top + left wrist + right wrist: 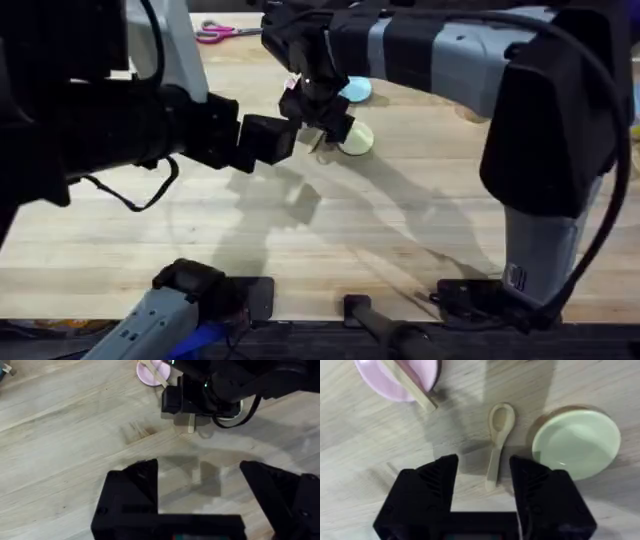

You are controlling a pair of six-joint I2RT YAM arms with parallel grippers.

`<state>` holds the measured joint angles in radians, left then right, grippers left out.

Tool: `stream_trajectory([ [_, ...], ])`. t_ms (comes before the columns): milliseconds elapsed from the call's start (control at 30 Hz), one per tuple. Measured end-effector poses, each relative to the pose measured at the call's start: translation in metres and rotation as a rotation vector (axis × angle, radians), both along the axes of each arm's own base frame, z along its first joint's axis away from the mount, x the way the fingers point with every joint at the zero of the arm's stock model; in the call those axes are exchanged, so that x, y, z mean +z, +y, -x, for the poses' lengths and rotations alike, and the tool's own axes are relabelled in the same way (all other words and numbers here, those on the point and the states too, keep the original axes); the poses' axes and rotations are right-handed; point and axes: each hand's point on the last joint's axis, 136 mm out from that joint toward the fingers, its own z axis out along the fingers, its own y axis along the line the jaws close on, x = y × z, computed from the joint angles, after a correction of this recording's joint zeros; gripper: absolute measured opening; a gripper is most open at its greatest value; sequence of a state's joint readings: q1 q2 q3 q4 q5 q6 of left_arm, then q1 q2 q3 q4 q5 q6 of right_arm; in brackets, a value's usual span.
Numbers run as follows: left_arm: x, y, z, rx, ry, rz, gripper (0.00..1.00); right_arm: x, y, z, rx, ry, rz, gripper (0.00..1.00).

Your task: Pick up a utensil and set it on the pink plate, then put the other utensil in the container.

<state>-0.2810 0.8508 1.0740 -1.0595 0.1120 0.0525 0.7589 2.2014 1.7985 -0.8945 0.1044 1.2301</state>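
The pink plate [395,377] lies on the wooden table with a flat wooden utensil [410,382] resting across it; the left wrist view shows the same plate [152,372]. A small wooden spoon [497,440] lies on the table between the plate and a pale yellow plate [576,442]. My right gripper [482,475] hangs open just above the spoon, a finger on either side of its handle, without touching it. My left gripper [200,480] is open and empty, hovering over bare table a short way from the right gripper [200,395]. The container is out of view.
In the overhead view a light blue plate [355,90] sits behind the pale yellow plate [357,137]. Pink-handled scissors [225,32] lie at the table's far edge. The near half of the table [330,240] is bare wood.
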Motion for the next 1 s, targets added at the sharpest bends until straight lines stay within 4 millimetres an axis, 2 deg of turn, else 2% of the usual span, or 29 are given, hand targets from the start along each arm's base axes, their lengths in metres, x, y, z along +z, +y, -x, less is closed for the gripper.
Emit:
stream_trajectory([
  [100, 0.0, 0.0, 0.0, 0.0, 0.0, 0.0, 0.994, -0.001, 0.0, 0.0, -0.001, 0.001, 0.002, 0.565],
  [300, 0.0, 0.0, 0.0, 0.0, 0.0, 0.0, 0.993, -0.001, 0.0, -0.001, -0.001, -0.003, 0.003, 0.512],
  [433, 0.0, 0.0, 0.0, 0.0, 0.0, 0.0, 0.994, -0.001, -0.001, -0.001, -0.002, -0.005, 0.007, 0.432],
  [833, 0.0, 0.0, 0.0, 0.0, 0.0, 0.0, 0.993, 0.0, -0.008, -0.006, -0.012, -0.037, 0.048, 0.413],
  [1000, 0.0, 0.0, 0.0, 0.0, 0.0, 0.0, 0.993, 0.0, -0.011, -0.008, -0.015, -0.047, 0.065, 0.345],
])
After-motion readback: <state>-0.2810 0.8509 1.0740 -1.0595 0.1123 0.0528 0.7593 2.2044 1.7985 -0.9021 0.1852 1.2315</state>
